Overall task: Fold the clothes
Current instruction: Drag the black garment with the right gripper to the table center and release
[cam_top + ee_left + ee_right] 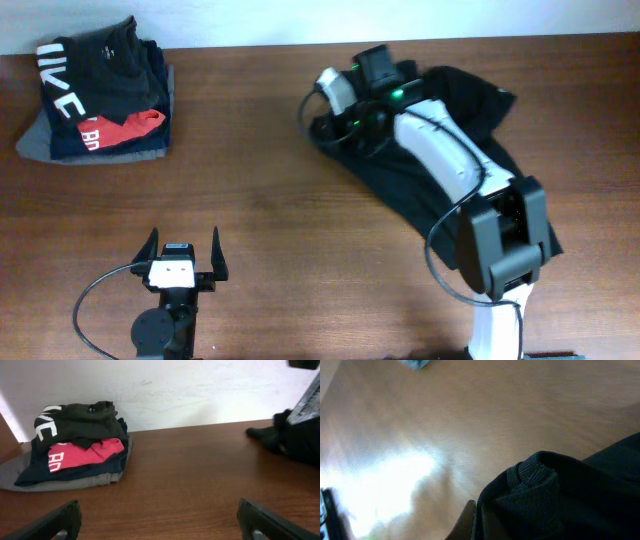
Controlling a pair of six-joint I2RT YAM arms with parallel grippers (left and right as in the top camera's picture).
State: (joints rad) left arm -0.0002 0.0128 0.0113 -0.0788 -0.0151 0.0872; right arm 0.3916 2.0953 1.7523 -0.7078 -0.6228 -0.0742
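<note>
The black garment (390, 190) lies rumpled on the table's (300, 230) far right. The right arm stretches out over it, with the right gripper (350, 118) down at its left edge, shut on the cloth. The left gripper (184, 240) hovers near the front, fingers spread wide and empty.

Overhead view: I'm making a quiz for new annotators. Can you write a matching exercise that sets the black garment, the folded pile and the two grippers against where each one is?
1 black garment
2 folded pile
3 left gripper
4 right gripper

A fingers wide apart over the bare table, front left
B back left corner
C at the black cloth's left edge
D spread loosely on the right side

Pairs: 1-D, 2-B, 3-A, 4-C
</note>
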